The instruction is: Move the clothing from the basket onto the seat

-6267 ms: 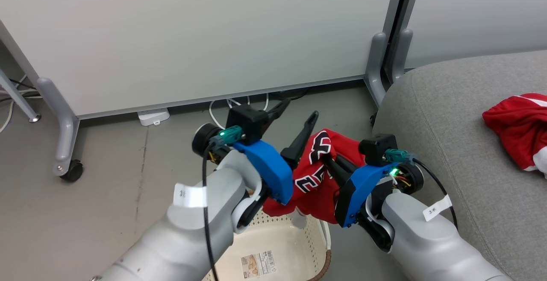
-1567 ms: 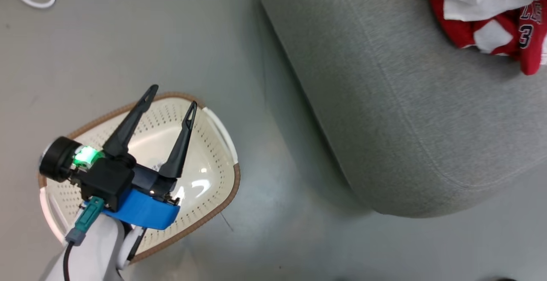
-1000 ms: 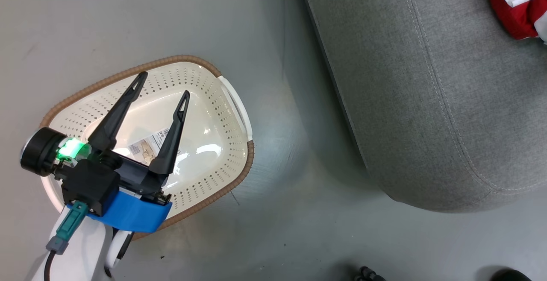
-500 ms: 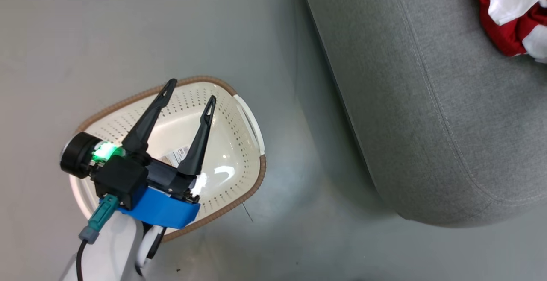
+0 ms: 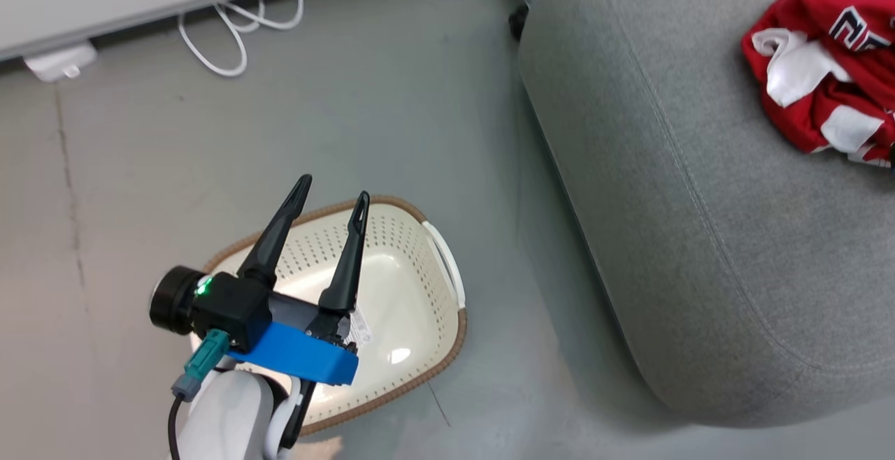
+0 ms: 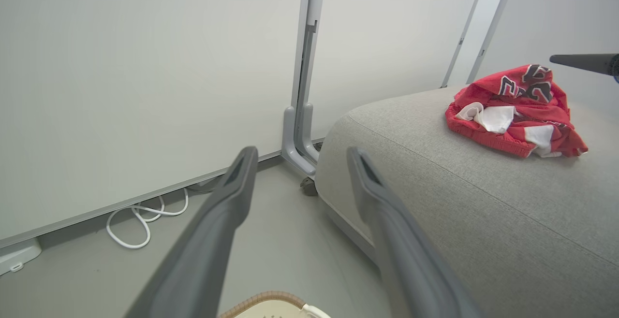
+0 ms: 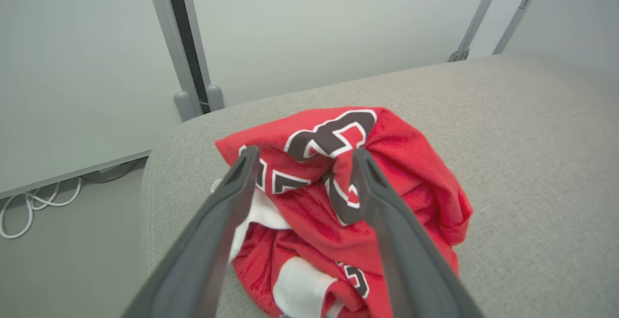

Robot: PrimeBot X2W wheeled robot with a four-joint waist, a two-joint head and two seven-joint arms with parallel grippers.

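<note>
The red clothing [image 5: 825,89] lies in a crumpled pile on the grey seat [image 5: 699,201], large black-and-white letters on top. The cream basket [image 5: 447,348] stands on the floor left of the seat, its bare bottom and sticker showing. My left gripper [image 5: 333,191] hangs open over the basket, nothing between its fingers. In the left wrist view that gripper [image 6: 302,153] points toward the seat's corner [image 6: 459,202], with the clothing [image 6: 512,110] far off to the right. My right gripper [image 7: 305,152] is open just above the clothing [image 7: 348,202], holding nothing.
White cables [image 5: 238,33] and a white plug block [image 5: 59,61] lie on the floor by the partition wall. A grey partition foot [image 6: 297,149] with a caster stands at the seat's far corner. Grey floor separates basket and seat.
The head camera has swung, so the whole picture shifted. The lettered garment my right gripper held over the basket now lies on the seat. The left gripper stays open above the basket.
</note>
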